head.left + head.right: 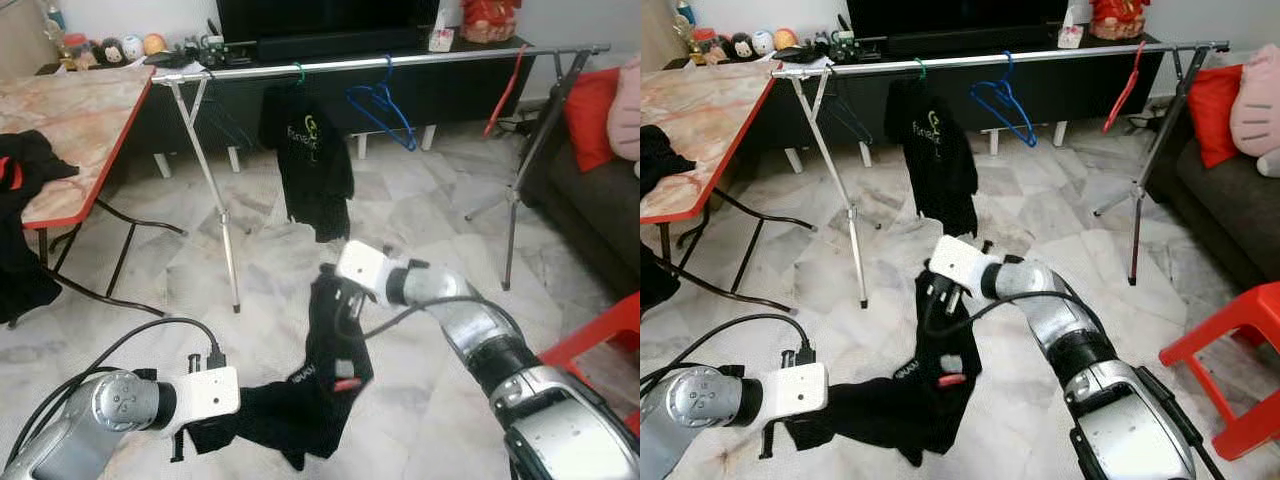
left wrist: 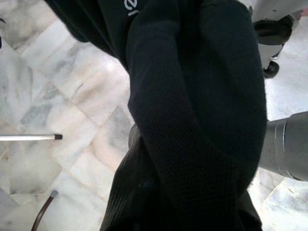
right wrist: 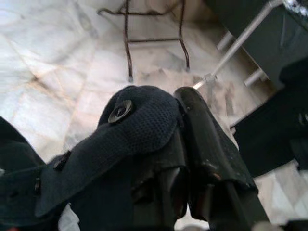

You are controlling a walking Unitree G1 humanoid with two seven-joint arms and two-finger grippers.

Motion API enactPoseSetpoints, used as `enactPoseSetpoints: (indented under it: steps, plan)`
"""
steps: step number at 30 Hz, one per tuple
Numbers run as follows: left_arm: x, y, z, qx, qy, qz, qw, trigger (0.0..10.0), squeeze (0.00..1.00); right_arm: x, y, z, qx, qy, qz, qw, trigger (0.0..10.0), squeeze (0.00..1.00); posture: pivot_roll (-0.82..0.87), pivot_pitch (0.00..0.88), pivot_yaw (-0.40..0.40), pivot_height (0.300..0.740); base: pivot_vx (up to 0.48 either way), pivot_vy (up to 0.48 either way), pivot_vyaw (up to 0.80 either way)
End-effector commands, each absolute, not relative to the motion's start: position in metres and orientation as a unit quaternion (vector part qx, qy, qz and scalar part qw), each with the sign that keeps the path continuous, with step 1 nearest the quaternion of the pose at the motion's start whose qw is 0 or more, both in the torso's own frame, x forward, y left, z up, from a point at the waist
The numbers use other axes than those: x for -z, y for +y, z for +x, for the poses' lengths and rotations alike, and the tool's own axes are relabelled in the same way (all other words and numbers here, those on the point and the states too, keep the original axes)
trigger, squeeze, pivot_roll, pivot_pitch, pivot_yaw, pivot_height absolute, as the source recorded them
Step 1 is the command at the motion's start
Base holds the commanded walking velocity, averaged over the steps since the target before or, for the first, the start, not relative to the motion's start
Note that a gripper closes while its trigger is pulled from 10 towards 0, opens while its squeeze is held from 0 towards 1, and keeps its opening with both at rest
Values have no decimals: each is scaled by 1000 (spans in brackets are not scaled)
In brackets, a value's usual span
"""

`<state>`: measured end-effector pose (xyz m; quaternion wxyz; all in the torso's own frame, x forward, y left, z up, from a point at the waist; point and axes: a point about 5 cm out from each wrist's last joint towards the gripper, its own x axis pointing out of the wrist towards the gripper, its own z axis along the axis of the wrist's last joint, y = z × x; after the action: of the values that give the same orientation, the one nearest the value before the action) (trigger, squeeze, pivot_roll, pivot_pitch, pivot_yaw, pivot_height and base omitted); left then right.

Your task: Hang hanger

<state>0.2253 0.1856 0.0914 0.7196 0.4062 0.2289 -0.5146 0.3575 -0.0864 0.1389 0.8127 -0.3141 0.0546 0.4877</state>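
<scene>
hanging between both grippers over open marble floor (image 1: 400,200), a black shirt (image 1: 320,390) droops near the robot. the right gripper (image 3: 185,144) pinches its buttoned collar; the left gripper (image 1: 200,430) is at the shirt's edge, in plain view. on the far rail (image 1: 400,62): one black shirt on a green hanger (image 1: 298,73), one blue hanger (image 1: 382,105), one red hanger (image 1: 505,90). white lettering on the held shirt is unreadable.
</scene>
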Motion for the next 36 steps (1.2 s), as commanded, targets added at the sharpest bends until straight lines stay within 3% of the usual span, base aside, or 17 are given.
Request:
enactPoseSetpoints:
  steps: [1,12,27,28,29,30,31,36]
  plan:
    - [-99,181,230,514,202,413,724,0,0,-151,-80,359,-496,31,-307,812,0,0,-36,31,42,740,0,0,0]
    - [-146,165,255,447,49,373,812,0,0,-85,-126,350,-412,188,-339,825,0,0,-27,24,34,740,0,0,0]
    - [-147,154,240,506,58,316,801,0,0,-55,-138,340,-370,243,-340,829,0,0,-22,20,43,740,0,0,0]
    - [-146,151,237,519,62,307,796,0,0,-57,-137,341,-366,240,-335,835,10000,0,-23,17,45,740,0,0,0]
    - [-145,146,233,536,68,295,788,0,0,-59,-135,343,-361,237,-326,841,10000,0,-26,11,46,740,0,0,0]
    - [-144,145,232,543,71,294,783,0,0,-60,-134,344,-363,234,-323,842,10000,588,-26,11,46,740,0,0,0]
    - [-143,144,232,544,72,295,782,0,0,-61,-134,344,-363,234,-323,842,10000,1000,-26,11,46,740,0,0,0]
    - [-135,148,230,548,95,331,762,0,0,-70,-131,348,-387,216,-333,832,10000,1000,-30,3,47,740,0,0,0]
